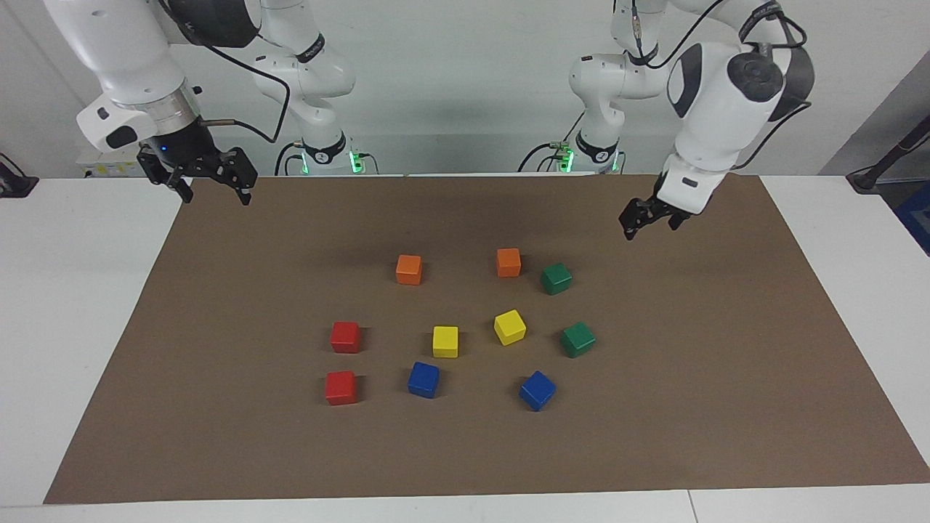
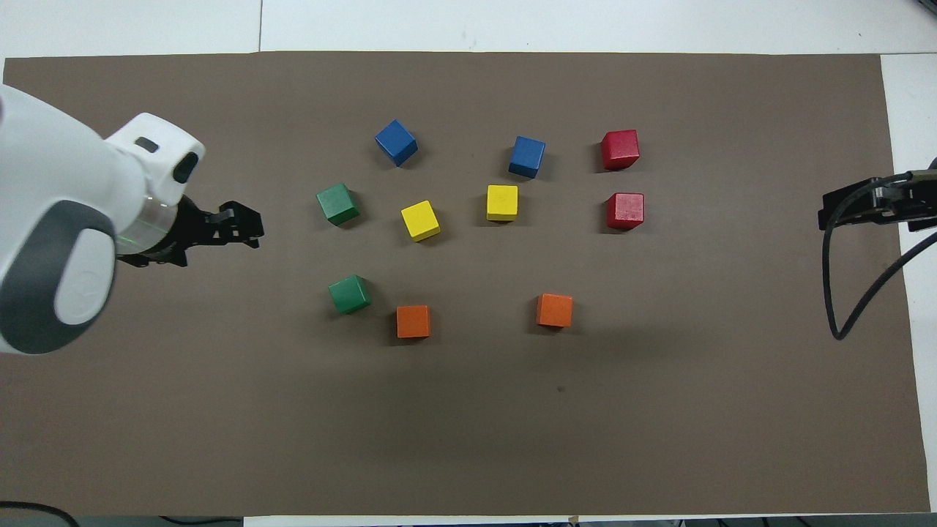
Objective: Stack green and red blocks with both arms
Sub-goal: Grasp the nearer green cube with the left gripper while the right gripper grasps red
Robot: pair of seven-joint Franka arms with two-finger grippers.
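Nothing is stacked yet. The left gripper (image 1: pixel 648 221), open and empty, is held over the mat (image 1: pixel 726 349) just short of the 2 green blocks (image 1: pixel 556 278) (image 1: pixel 578 338). The right gripper (image 1: pixel 211 190), open, is parked at the mat's edge. The 2 red blocks (image 1: pixel 345 337) (image 1: pixel 341 387) are found farther out, toward its end.

1. The facing view looks from a high position across the counter (image 1: pixel 43 305) toward the robots, angled downward. The arm bases stand at the top edge, against a pale wall.
2. The overhead view looks steeply down from above the robots' end, facing forward. The arms enter from its side edges.
3. Both cameras sit at a moderate distance. Each frames nearly the full brown mat (image 1: pixel 690 407) (image 2: pixel 468 439).
4. Both views share the mat and the cluster of coloured cubes (image 1: pixel 445 341) (image 2: pixel 502 203) at its centre.
5. The views are turned half a rotation to each other.
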